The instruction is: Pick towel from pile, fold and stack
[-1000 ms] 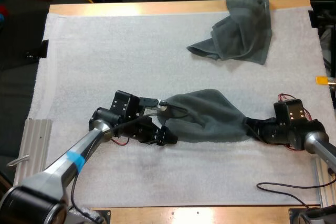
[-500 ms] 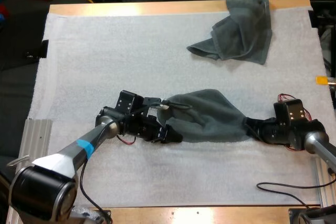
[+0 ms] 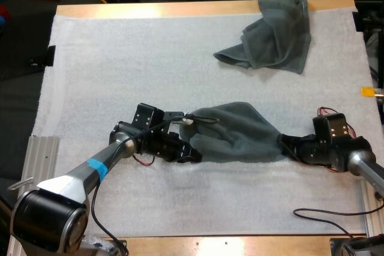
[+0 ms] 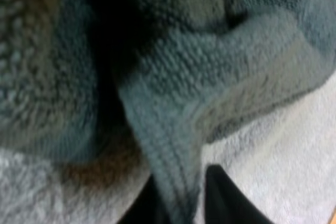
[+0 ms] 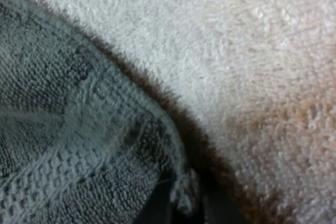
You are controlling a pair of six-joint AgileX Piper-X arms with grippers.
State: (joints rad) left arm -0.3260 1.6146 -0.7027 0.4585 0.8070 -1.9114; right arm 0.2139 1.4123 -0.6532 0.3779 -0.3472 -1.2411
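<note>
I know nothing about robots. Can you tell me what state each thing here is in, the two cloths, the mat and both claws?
near towel: on the mat, drawn out between the two grippers, not yet folded.
far towel: crumpled, lying loose at the mat's far right.
left gripper: shut on the near towel's edge.
right gripper: shut on the near towel's corner.
white mat: spread flat over the table.

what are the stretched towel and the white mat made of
The stretched towel looks like terry cloth, likely cotton: matte grey-green, looped pile, flat woven hem. The mat looks like white fleecy fabric, matte and fuzzy; exact fibre unclear.
</note>
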